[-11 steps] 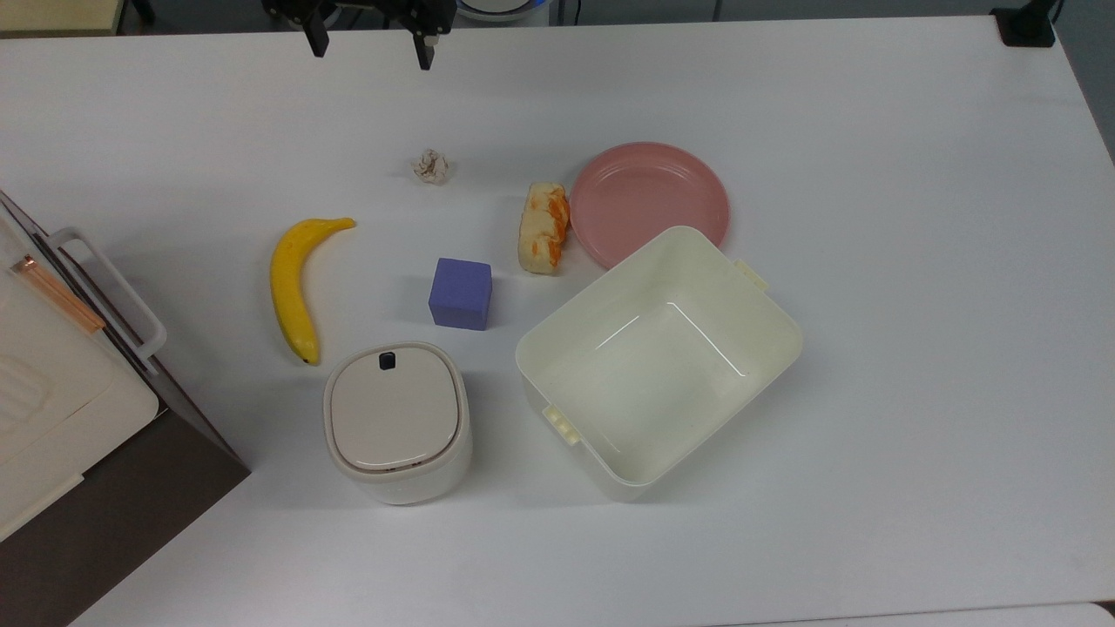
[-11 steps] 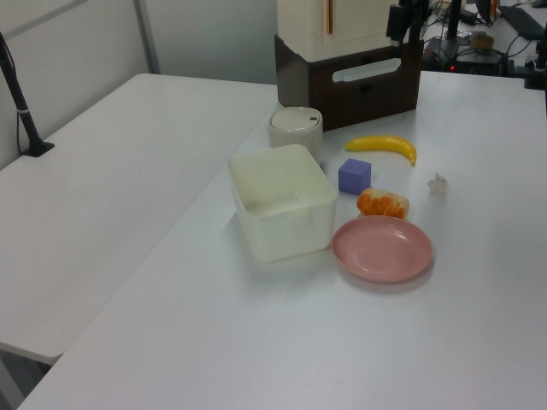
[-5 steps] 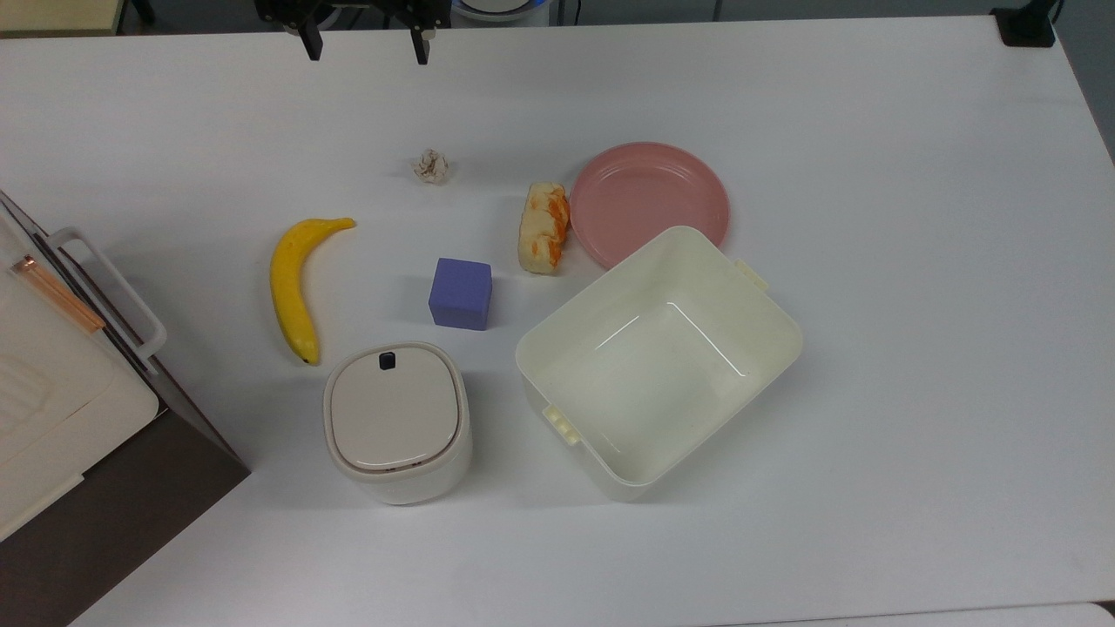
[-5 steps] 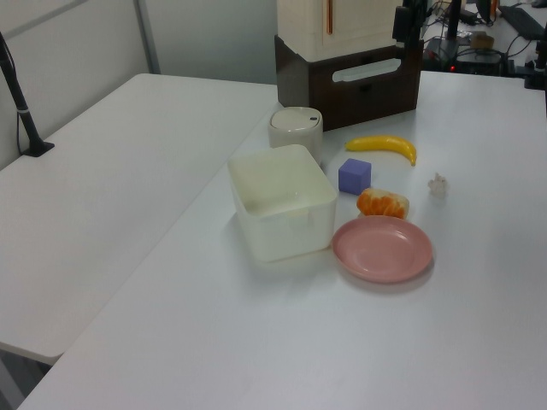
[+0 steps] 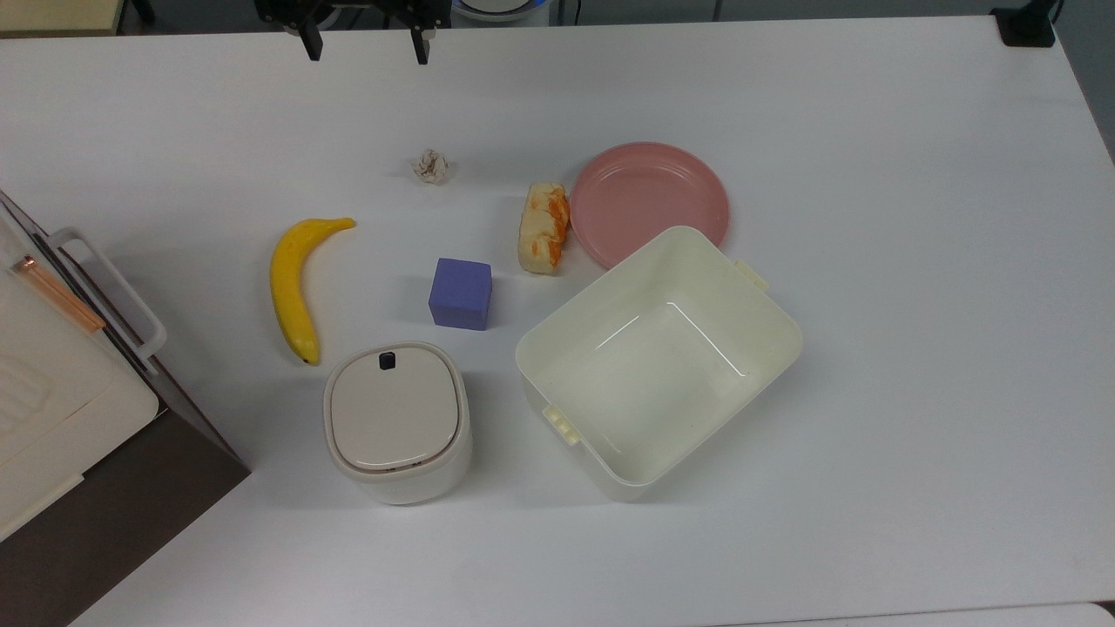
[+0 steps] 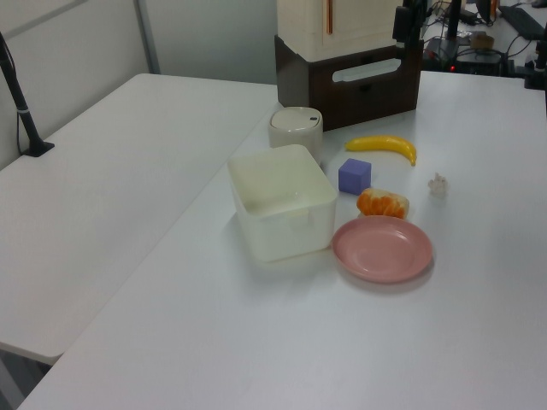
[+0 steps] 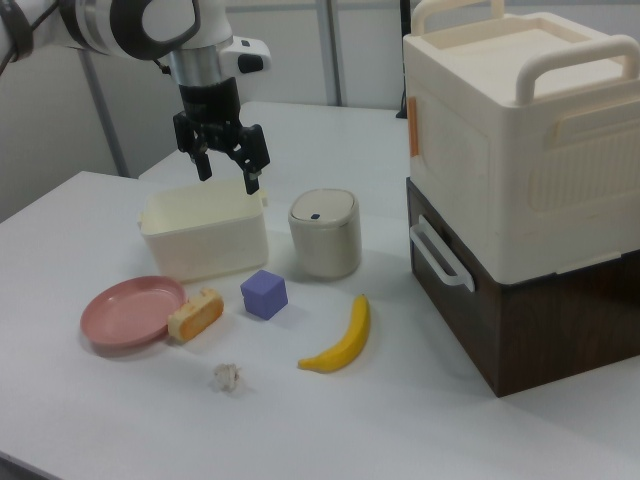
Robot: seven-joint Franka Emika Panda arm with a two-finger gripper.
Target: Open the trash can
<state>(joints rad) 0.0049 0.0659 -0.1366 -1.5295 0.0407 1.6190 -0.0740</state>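
Plastic and light, I judge the trash can [image 5: 398,424]; it stands on the tabletop [image 5: 871,261] between banana [image 5: 294,283] and tub [image 5: 658,361]. My hand [image 7: 226,161] hovers high, fingers spread, empty. I'd press the black button [image 5: 388,360] gently, lest it slide.

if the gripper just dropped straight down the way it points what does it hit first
Probably bare table. In the top view the open gripper hangs near the table's far edge, well clear of the paper wad and trash can. Depth is uncertain.

White table [image 6: 128,222] under even light; pale wall panels [image 6: 77,43] behind.
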